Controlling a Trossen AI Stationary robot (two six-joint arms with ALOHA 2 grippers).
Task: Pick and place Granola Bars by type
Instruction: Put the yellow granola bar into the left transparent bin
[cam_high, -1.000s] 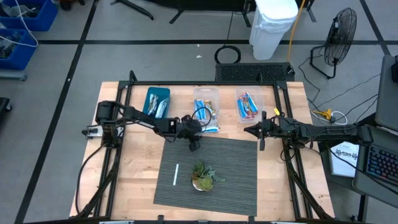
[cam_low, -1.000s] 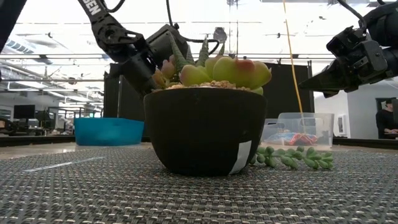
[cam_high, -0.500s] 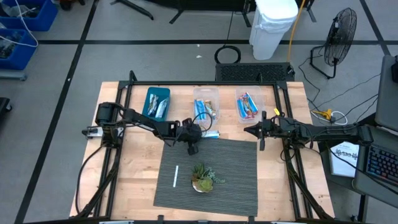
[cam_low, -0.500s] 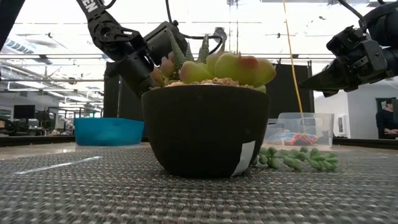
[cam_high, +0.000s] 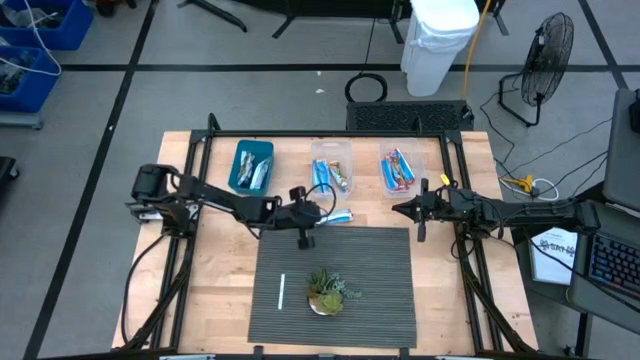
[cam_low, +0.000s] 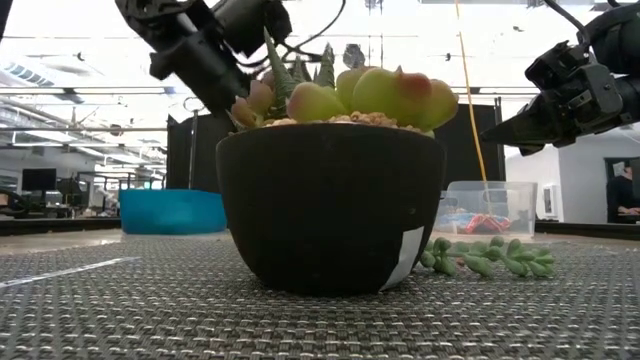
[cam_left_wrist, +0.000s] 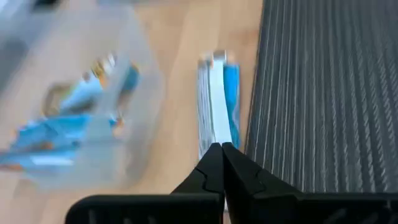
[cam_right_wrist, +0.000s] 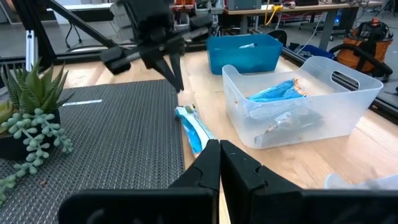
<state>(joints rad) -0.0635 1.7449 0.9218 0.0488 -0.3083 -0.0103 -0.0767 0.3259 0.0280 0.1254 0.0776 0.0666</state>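
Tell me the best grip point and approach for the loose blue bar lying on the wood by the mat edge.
Judgement: take the blue bar at mid-length, pinching across its narrow width, coming straight down. It lies flat on the table, parallel to the mat edge, just in front of the middle bin. The left gripper is nearest, fingers shut.

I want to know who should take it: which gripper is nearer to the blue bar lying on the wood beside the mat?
Left. The left gripper hangs beside the blue bar, fingers shut. The right gripper waits farther off, across the table, also shut.
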